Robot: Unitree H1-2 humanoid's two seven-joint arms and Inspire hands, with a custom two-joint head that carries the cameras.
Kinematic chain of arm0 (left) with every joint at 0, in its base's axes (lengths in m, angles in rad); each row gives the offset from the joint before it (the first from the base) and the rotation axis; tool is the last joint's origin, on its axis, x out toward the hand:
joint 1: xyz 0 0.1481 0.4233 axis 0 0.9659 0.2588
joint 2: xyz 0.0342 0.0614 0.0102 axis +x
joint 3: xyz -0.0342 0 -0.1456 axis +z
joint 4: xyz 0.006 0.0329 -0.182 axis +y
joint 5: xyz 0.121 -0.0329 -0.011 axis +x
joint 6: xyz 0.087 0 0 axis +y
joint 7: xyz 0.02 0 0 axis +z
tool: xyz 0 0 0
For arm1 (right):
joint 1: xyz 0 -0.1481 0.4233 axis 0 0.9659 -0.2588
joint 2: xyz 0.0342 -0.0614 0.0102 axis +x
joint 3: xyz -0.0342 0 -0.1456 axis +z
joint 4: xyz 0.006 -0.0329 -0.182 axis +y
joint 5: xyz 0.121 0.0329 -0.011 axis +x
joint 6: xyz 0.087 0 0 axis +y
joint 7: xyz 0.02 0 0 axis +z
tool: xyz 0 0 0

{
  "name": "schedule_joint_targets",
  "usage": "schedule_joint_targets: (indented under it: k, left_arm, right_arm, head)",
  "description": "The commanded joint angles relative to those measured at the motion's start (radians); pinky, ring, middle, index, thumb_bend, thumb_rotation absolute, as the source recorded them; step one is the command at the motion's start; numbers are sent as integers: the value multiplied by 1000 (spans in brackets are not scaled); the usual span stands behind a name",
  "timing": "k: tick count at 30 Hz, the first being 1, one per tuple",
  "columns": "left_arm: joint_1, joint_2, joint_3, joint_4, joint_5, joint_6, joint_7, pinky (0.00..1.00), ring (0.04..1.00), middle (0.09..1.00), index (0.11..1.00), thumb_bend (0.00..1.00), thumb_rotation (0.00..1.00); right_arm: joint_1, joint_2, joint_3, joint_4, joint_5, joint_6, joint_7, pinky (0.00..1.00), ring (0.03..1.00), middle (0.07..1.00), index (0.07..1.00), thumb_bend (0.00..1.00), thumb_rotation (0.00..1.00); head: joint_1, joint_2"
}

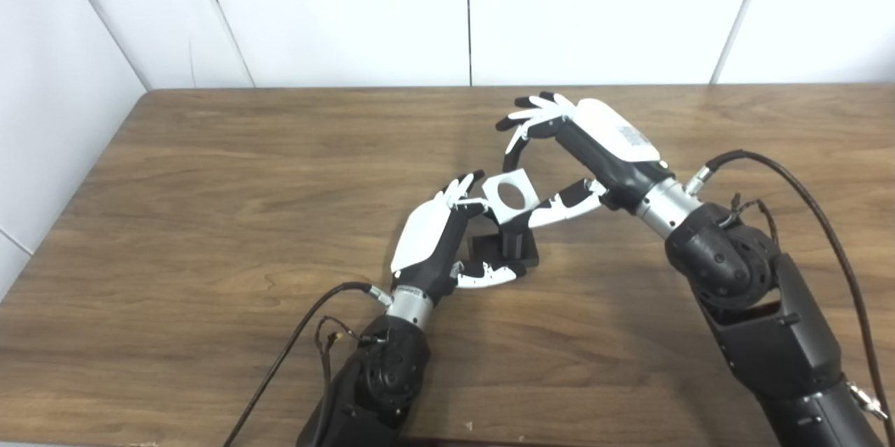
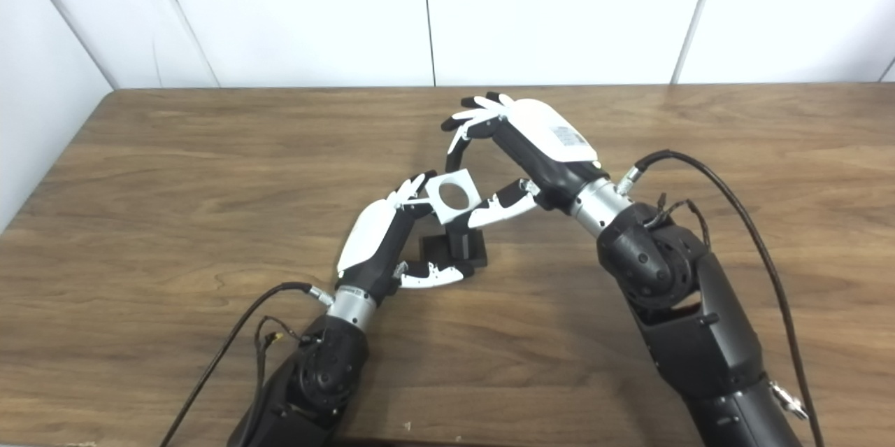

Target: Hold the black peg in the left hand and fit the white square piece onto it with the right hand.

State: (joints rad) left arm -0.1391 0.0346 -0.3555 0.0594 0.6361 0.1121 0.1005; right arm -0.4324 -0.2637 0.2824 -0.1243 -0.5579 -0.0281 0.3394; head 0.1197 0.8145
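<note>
Left eye view has you right at the fit: your right hand [image 1: 584,153] pinches the white square piece [image 1: 510,196] between thumb and fingers [image 1: 521,136], holding it tilted just above the black peg [image 1: 514,233]. Your left hand [image 1: 437,237] wraps the peg's base from the left, thumb along the front edge, fingers closed against it, and the base sits on the wooden surface [image 1: 210,223]. Level the piece now, I'd say, so its round hole faces squarely down the peg's axis, then ease it straight down while the left hand keeps the base from sliding. Watch that the left fingertips, touching or nearly touching the piece's left edge, don't block the descent. The table shows through the piece's hole, so you can tell the hole hasn't caught the peg yet. The peg's outline is dark against the base and hard to read.
</note>
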Motion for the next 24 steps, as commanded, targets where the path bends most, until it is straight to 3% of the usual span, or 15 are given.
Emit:
schedule_joint_targets:
  k: [1, 24]
  left_arm:
    - [13, 16, -9, 29, 21, 22, -17, 1000, 1000, 984, 490, 514, 91]
    - [7, 11, -9, 21, 25, 35, -22, 1000, 1000, 985, 490, 516, 89]
  right_arm:
    - [-40, -6, -7, -31, 7, -14, -8, 1000, 936, 807, 482, 513, 144]
    - [-54, -23, 9, -49, 1, 17, 32, 1000, 948, 818, 481, 512, 145]
  head:
    - [0, 2]
    - [12, 20]
